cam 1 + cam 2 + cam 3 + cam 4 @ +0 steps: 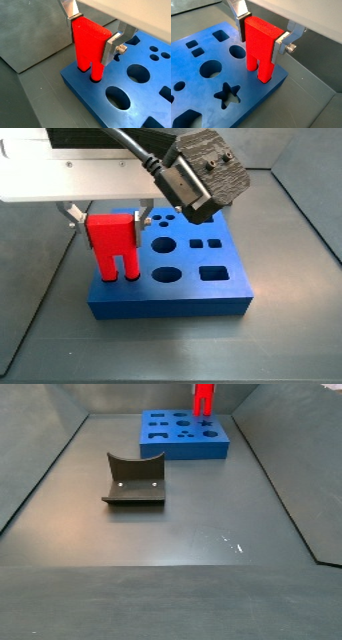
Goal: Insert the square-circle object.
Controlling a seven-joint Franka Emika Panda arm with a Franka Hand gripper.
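The square-circle object (89, 45) is bright red, with a blocky top and two prongs. It also shows in the second wrist view (258, 47) and in both side views (112, 243) (203, 399). My gripper (91, 31) is shut on its top, one silver finger (282, 42) on each side. It stands upright over a corner of the blue board (181, 278), its prong tips at the board's top face near the edge. Whether the prongs sit in holes I cannot tell. The board has several cut-out holes: round, square and a star (227, 95).
A dark grey-brown block with a curved notch (134, 481) stands on the grey floor, apart from the blue board (187, 434). Grey walls enclose the floor. The arm's camera head (201, 173) hangs over the board's far side.
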